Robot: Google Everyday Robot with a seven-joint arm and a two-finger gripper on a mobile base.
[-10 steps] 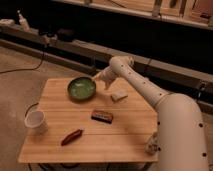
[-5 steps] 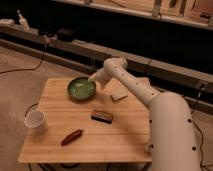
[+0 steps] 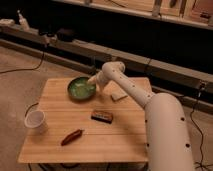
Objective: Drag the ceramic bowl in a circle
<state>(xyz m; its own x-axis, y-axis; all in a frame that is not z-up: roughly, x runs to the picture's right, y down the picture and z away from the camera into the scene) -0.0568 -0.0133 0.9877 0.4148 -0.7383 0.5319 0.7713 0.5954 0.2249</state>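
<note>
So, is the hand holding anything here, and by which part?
Cannot tell. The hand is at the rim of the ceramic bowl, but a grip on it does not show.

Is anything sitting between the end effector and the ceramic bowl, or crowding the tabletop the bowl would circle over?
Nothing visible stands between them: the end effector is at the rim of the ceramic bowl. The pale block lies nearby on the arm's side and might crowd a wide circle.
</note>
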